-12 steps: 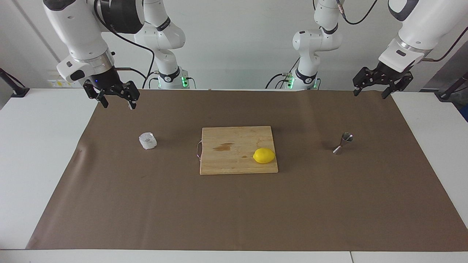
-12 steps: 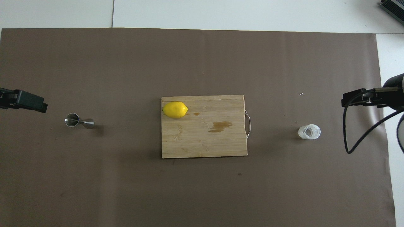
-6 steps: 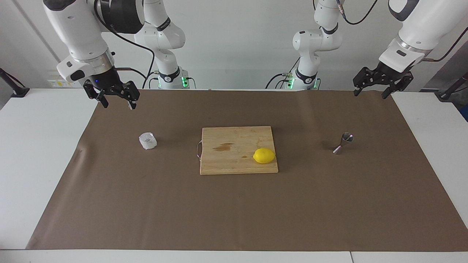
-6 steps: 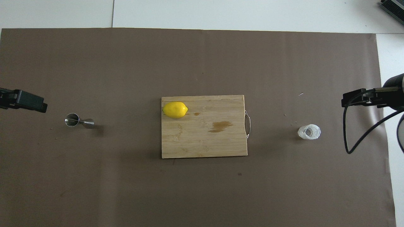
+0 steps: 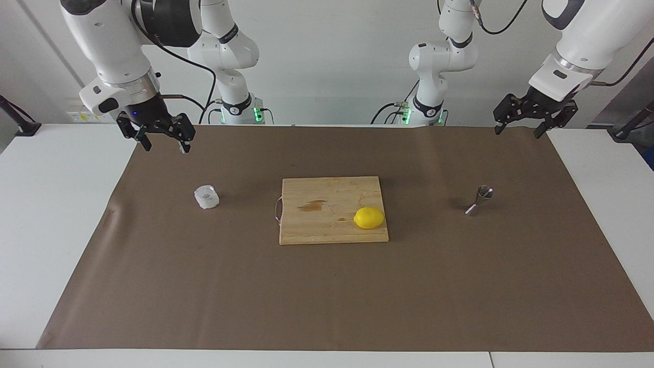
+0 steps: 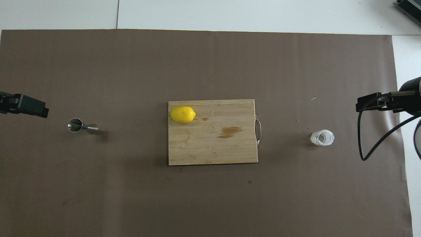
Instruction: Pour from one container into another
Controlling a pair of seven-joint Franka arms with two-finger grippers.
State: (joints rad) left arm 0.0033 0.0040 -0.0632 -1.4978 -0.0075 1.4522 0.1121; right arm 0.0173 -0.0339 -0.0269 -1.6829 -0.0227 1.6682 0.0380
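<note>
The translucent ribbed cup [image 5: 206, 197] [image 6: 322, 137] stands on the brown mat toward the right arm's end of the table. The small metal hourglass jigger [image 5: 480, 200] [image 6: 82, 126] stands on the mat toward the left arm's end. My right gripper [image 5: 164, 145] hangs open and empty above the mat's right side, apart from the cup. My left gripper [image 5: 516, 132] hangs open and empty above the mat's left side, apart from the jigger.
A wooden cutting board [image 5: 317, 225] with a wire handle and a wet stain lies mid-table between cup and jigger. A yellow lemon [image 5: 369, 217] rests on its corner toward the jigger. The brown mat [image 5: 327, 296] covers most of the white table.
</note>
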